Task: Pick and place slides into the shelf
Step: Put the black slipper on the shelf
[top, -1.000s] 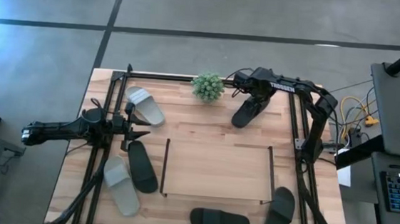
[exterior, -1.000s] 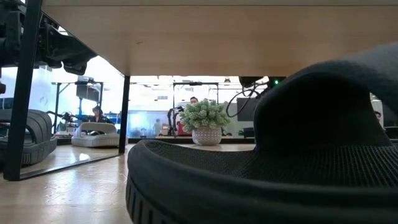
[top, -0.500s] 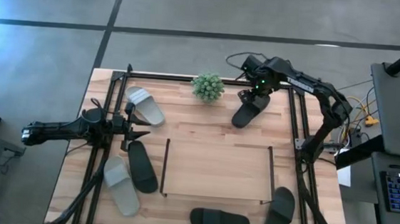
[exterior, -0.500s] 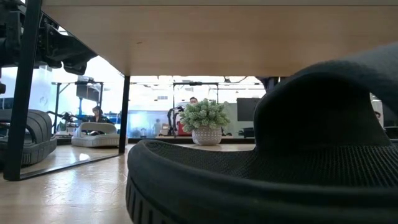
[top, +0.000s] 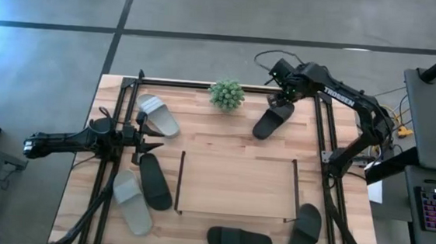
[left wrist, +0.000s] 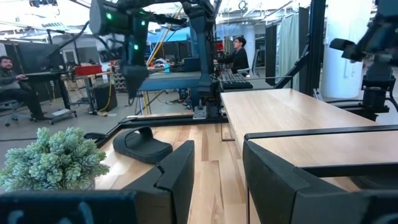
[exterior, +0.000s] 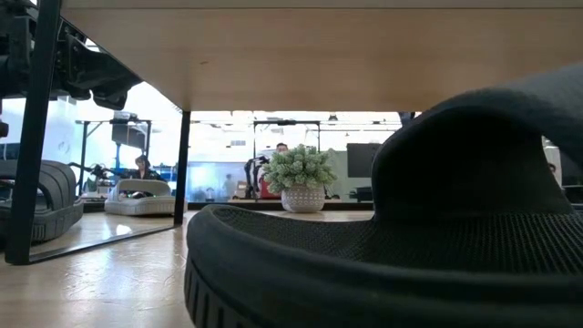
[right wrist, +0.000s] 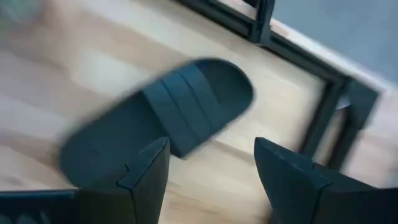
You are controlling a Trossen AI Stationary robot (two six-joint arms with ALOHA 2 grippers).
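Six slides on the tabletop (top: 223, 150), none on the shelf (top: 236, 185). Right claw (top: 283, 84) at about 1 o'clock, fingers spread, empty; a black slide (top: 271, 121) lies just below it toward the centre, untouched, seen between its fingers in the wrist view. Plant (top: 226, 94) at 12. Left claw (top: 148, 139) at 9 o'clock, half spread, holding nothing, between a grey slide (top: 157, 115) and a black slide (top: 155, 181). Another grey slide (top: 131, 202) at 8; two black slides (top: 239, 240) (top: 304, 233) at 5–6.
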